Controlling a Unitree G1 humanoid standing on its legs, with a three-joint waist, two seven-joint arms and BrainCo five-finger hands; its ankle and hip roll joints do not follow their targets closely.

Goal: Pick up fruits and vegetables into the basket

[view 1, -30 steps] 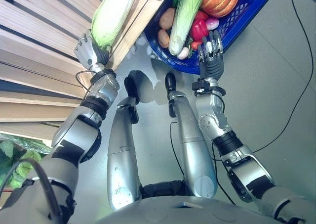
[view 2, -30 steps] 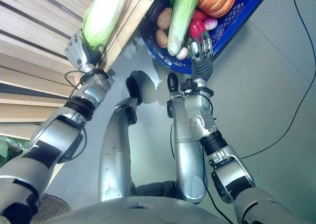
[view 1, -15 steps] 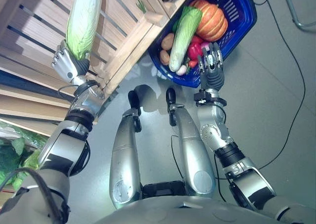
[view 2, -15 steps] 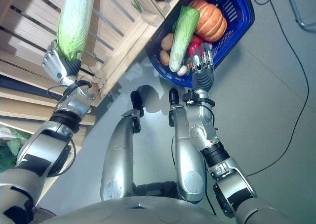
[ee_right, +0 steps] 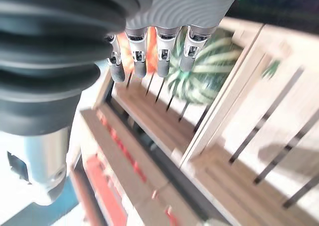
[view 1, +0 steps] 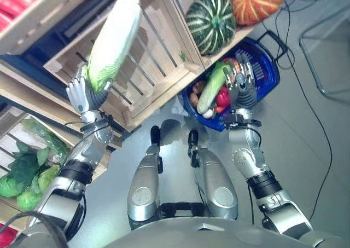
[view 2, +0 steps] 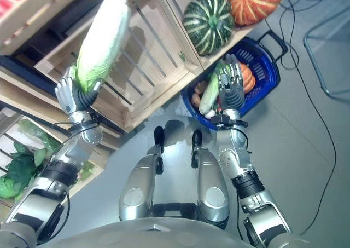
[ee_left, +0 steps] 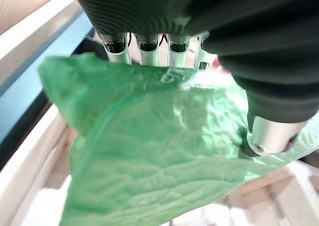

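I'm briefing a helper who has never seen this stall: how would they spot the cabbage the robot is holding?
Start at the slatted wooden crate on the stand. In front of its open side, the left hand grips the napa cabbage by its lower end. It is long, pale green and leafy, unlike the round striped squash nearby, and raised, unlike the similar cabbage lying in the blue basket.

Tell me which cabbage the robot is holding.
The napa cabbage raised before the wooden crate, gripped by the left hand; the other lies in the blue basket.

What I can't make out

My right hand (view 1: 242, 87) covers part of the basket (view 1: 266, 67); the orange pumpkin (view 1: 255, 0) is cut off by the top edge.
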